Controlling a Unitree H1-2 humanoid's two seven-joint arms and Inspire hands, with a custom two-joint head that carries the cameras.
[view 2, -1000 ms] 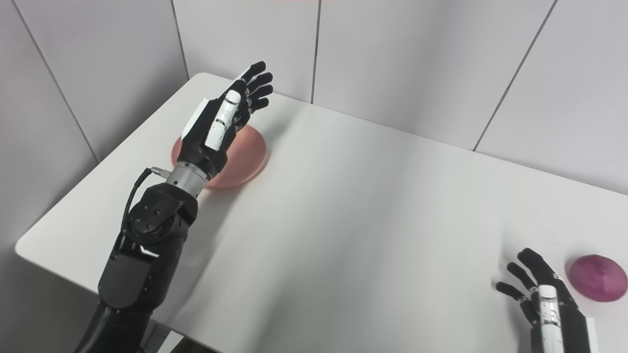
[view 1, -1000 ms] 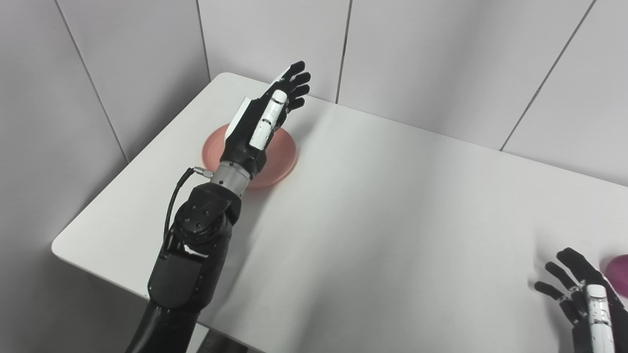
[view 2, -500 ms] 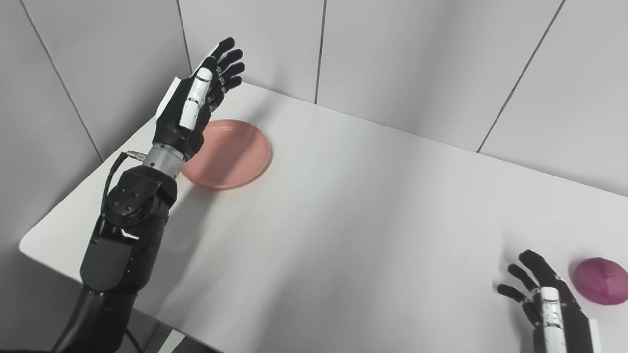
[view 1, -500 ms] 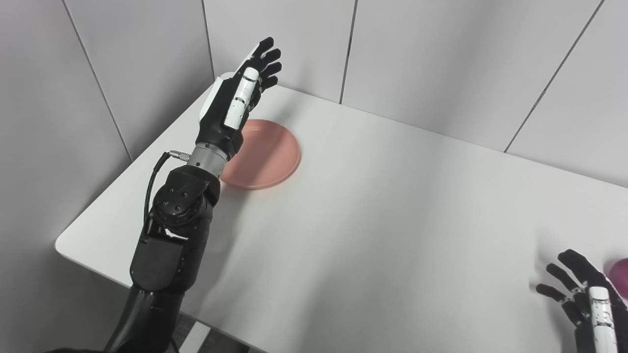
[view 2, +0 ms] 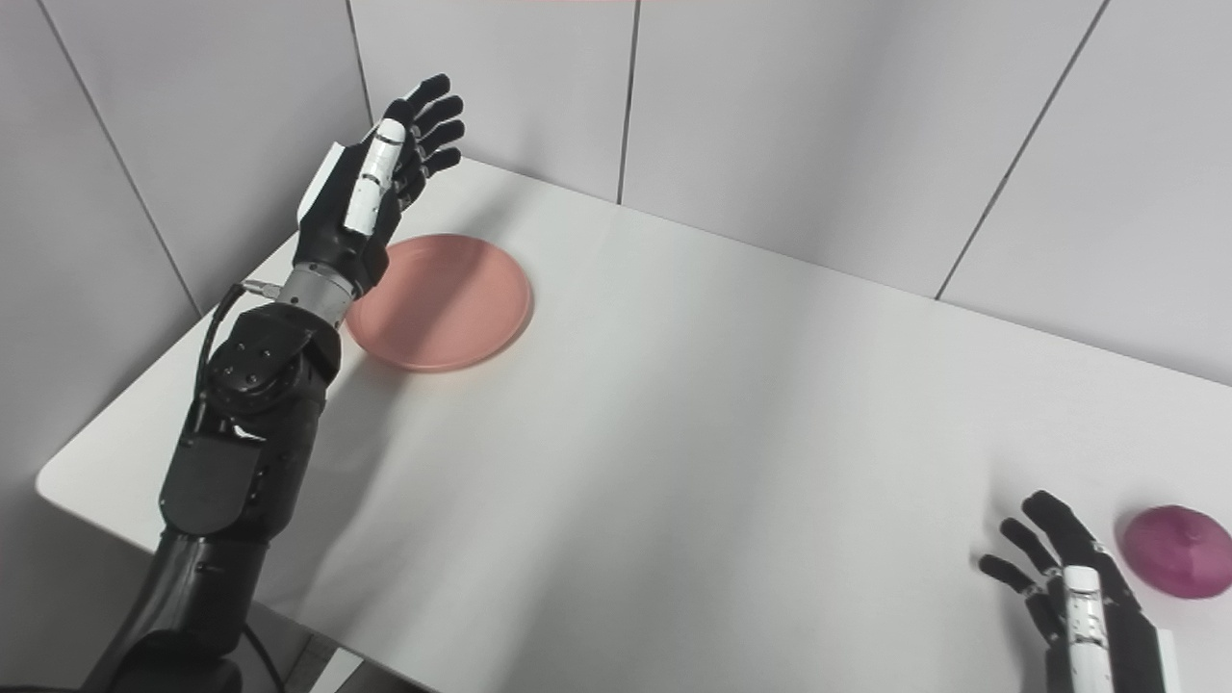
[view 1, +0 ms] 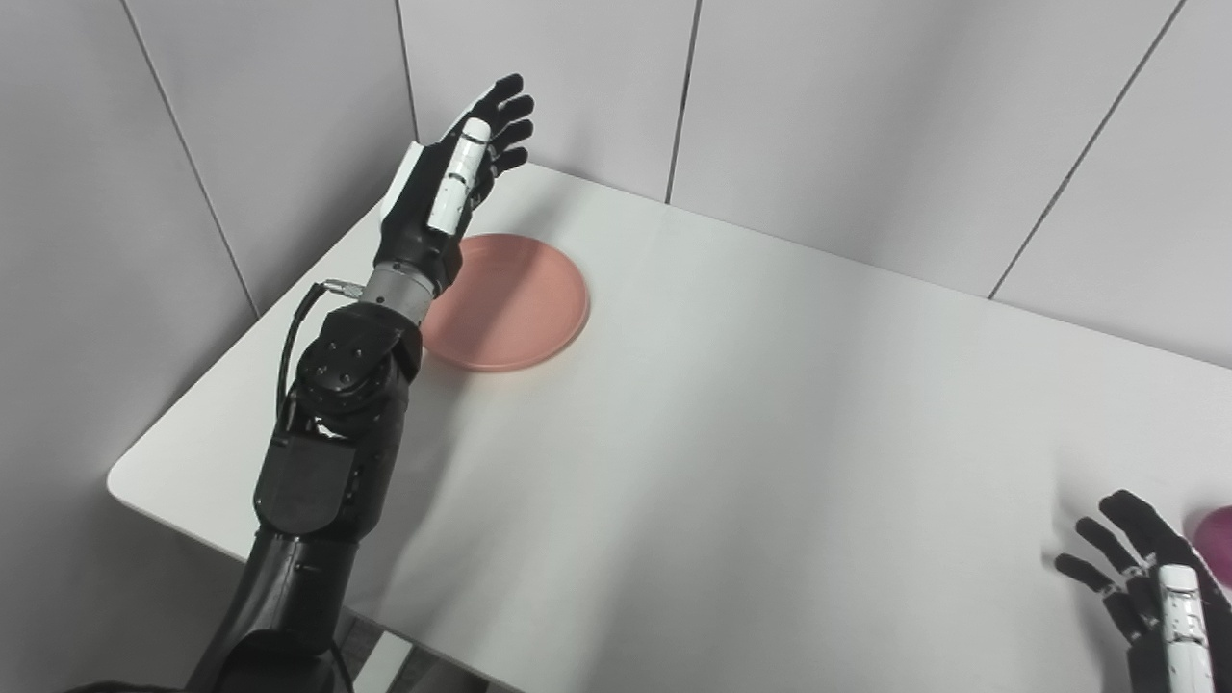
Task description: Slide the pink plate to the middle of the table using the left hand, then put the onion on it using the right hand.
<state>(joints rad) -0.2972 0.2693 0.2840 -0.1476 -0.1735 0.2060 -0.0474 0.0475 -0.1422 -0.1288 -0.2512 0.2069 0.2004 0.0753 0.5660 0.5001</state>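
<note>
The pink plate [view 1: 515, 303] lies flat on the white table [view 1: 731, 414] near its far left corner. My left hand [view 1: 452, 188] is open and empty, raised above the plate's left rim, fingers pointing to the far wall. The purple onion [view 2: 1176, 551] sits at the table's right side, mostly cut off in the left eye view [view 1: 1218, 544]. My right hand [view 2: 1073, 592] is open and empty, low at the bottom right, just left of the onion and apart from it.
Grey panelled walls [view 1: 866, 125] stand close behind and to the left of the table. The table's left edge and near left corner [view 1: 120, 481] are in view.
My left hand has swung up and to the left, off the plate's middle to above its left rim, so most of the plate now shows. The right hand and the onion have stayed put.
</note>
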